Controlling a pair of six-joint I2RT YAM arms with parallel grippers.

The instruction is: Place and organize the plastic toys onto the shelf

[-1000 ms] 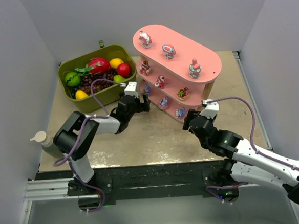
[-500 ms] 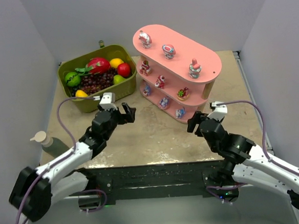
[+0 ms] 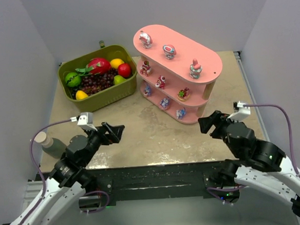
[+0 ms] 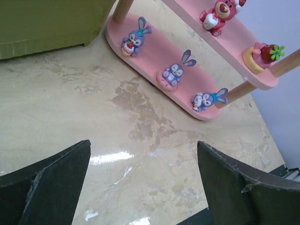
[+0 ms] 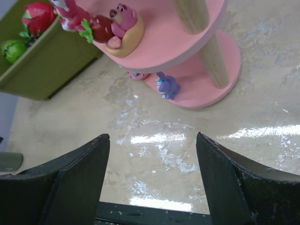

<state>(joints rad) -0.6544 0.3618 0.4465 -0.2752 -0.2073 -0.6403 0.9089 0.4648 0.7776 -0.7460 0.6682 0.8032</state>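
— What's the left claw (image 4: 143,151) doing?

— It's spread wide with nothing between its fingers. It hangs well above the left part of the table (image 3: 157,140). It points toward the shelf (image 3: 182,56) but sits well apart from it.

— And the right claw (image 5: 152,140)?

— It's wide too, and it holds nothing. It sits over the table near the right end of the shelf's bottom board, without touching it.

— Where are the plastic toys (image 3: 169,51)?

— On the shelf, three to a board, nine as I count them. The top board carries three in a row, spaced apart. The middle board has a pink bear (image 4: 218,9) in its row and a strawberry piece (image 4: 265,52) at the right end. Three purple bunnies (image 4: 174,72) stand along the bottom board, one beside each wooden upright and one between.

— Is anything else around?

— An olive-green basket (image 3: 105,99) sits left of the shelf, close to it. It's full of plastic fruit (image 3: 99,65): grapes, a red piece, yellow and green ones. A pale bottle (image 3: 45,141) stands at the table's left edge, beside the left arm.
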